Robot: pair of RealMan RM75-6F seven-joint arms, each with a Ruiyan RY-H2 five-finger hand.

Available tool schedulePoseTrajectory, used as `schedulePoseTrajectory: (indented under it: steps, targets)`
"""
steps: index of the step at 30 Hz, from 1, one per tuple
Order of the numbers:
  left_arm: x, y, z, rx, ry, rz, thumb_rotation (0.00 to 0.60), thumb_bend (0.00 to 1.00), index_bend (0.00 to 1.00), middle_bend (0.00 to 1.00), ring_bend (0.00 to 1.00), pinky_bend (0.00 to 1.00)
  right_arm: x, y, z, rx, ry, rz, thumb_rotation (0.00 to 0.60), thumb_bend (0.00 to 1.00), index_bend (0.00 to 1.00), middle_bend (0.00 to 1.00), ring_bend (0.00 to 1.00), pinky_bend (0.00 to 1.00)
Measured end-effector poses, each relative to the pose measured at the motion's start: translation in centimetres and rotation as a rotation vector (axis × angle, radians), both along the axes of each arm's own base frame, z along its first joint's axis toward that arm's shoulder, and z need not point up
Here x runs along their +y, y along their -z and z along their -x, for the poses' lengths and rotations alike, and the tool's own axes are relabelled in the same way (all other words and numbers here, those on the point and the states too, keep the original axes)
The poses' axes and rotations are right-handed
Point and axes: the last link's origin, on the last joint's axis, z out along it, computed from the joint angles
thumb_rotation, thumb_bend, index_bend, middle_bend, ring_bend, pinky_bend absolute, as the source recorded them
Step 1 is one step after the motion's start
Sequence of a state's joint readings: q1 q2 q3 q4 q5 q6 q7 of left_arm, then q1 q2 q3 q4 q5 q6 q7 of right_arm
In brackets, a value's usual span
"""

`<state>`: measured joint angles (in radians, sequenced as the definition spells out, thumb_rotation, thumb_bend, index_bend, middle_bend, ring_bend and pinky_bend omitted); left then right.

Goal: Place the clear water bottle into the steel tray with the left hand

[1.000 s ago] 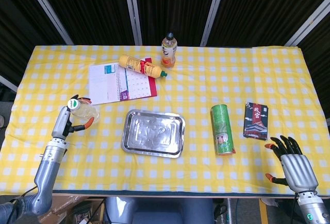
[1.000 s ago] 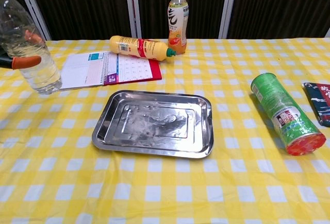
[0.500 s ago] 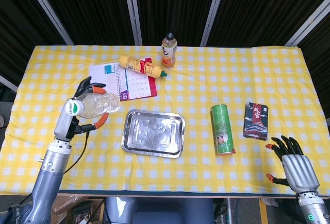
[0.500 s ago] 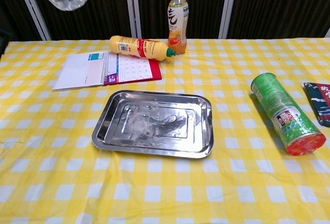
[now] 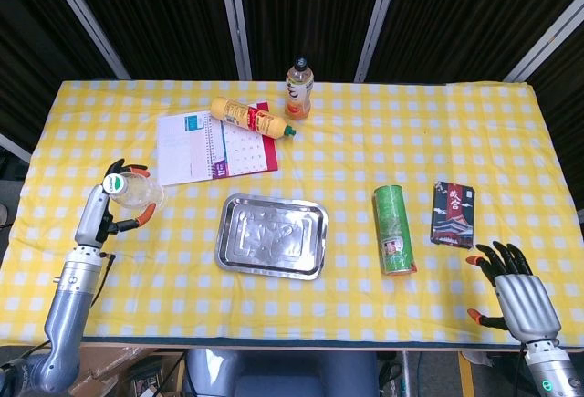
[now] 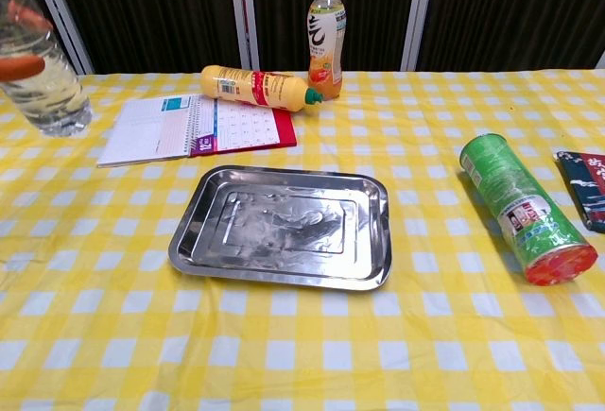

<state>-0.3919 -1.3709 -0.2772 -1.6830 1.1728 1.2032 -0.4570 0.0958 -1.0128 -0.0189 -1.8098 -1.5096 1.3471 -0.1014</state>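
Gripping the clear water bottle [image 5: 137,194], left robot hand [image 5: 111,203] hovers left of steel tray [image 5: 271,235].

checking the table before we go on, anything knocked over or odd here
Two containers lie on their sides: the yellow bottle, resting across the notebook, and the green can. Nothing spilled. The left hand holds the clear water bottle.

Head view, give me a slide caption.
Left hand holds the clear water bottle left of the empty steel tray.

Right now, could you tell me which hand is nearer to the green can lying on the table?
The right hand: it hovers over the table's near edge, right of the green can. The left hand grips the clear water bottle left of the steel tray.
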Motion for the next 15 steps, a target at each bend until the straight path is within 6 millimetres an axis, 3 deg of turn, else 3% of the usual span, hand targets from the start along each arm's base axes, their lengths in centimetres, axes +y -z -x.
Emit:
schedulePoseTrajectory:
  steps: [3,7,11,15]
  targets:
    - [-0.2,1.3,0.2,-0.026,0.012,0.03,0.6,0.48,0.54,0.21,0.0,0.0,0.0,0.1,0.0,-0.001,-0.001,-0.003,0.6,0.16,0.27,0.15,0.04,0.02]
    - [-0.5,1.4,-1.0,-0.035,0.056,0.033,0.6,0.48,0.54,0.21,0.0,0.0,0.0,0.1,0.0,-0.003,-0.003,-0.005,0.6,0.16,0.27,0.15,0.04,0.02]
    - [-1.1,0.5,-1.9,-0.043,0.085,0.024,0.6,0.48,0.54,0.21,0.0,0.0,0.0,0.0,0.1,-0.003,0.002,-0.005,0.6,0.16,0.27,0.15,0.04,0.02]
    - [-1.7,-1.5,-1.3,0.0,0.072,-0.036,0.6,0.49,0.54,0.21,0.0,0.0,0.0,0.0,0.2,-0.002,0.005,-0.007,0.6,0.16,0.27,0.15,0.04,0.02]
